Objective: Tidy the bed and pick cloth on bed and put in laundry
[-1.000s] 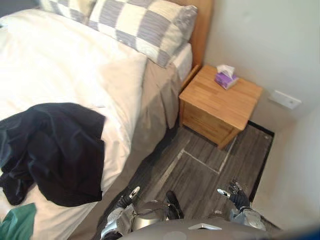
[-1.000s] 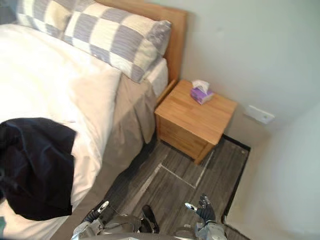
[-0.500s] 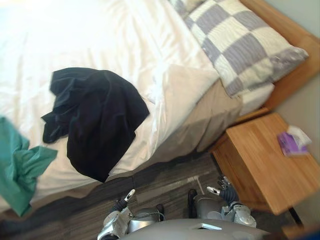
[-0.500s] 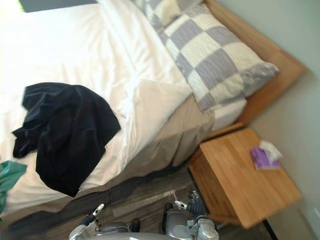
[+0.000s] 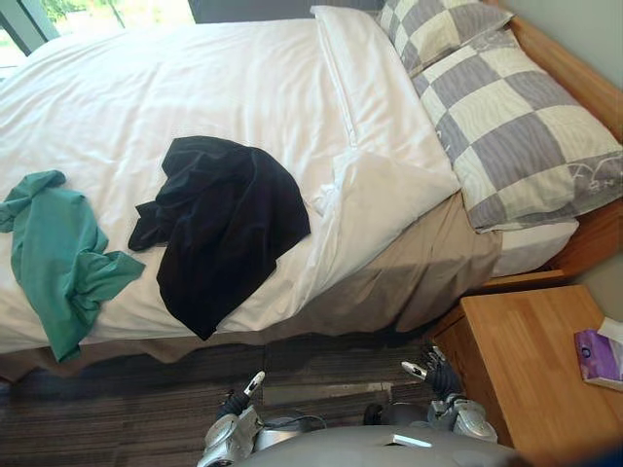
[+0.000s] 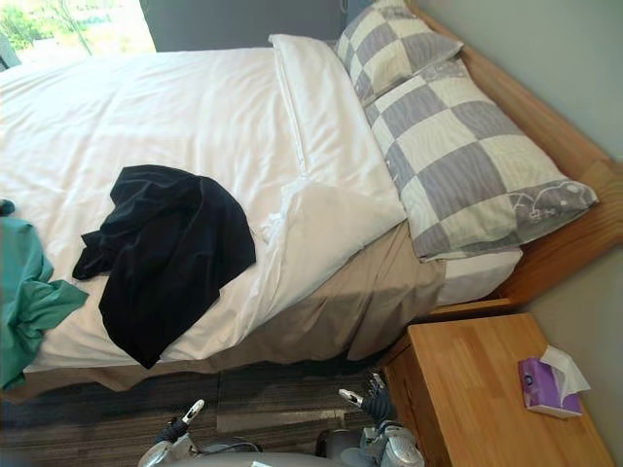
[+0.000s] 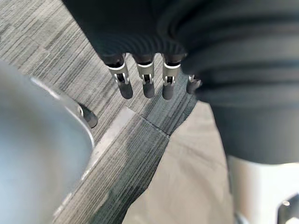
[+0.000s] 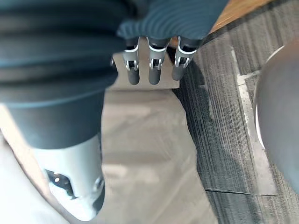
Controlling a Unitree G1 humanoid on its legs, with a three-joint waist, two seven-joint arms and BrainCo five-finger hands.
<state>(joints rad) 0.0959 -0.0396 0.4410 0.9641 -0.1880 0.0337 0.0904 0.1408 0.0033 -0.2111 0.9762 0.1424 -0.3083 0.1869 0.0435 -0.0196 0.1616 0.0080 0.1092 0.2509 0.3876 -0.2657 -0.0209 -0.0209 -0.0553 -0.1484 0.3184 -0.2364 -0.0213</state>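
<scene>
A crumpled black garment (image 5: 219, 224) lies on the white duvet (image 5: 195, 107) near the bed's near edge, its lower part hanging over the side. A green garment (image 5: 58, 253) lies to its left on the same edge. One corner of the duvet (image 5: 384, 199) is folded back, baring the beige sheet (image 5: 409, 277). My left hand (image 5: 238, 401) hangs low over the floor in front of the bed, fingers (image 7: 147, 79) straight and holding nothing. My right hand (image 5: 433, 375) hangs by the nightstand, fingers (image 8: 154, 65) straight, also holding nothing.
Two checked pillows (image 5: 526, 126) lie at the head of the bed by the wooden headboard (image 5: 574, 73). A wooden nightstand (image 5: 531, 375) with a purple tissue box (image 5: 599, 355) stands at the right. Grey wood-grain floor (image 5: 107, 409) runs along the bed.
The camera has swung left and now faces the bed's side, so most of the bed and the green garment show. Both hands stay low and hold nothing.
</scene>
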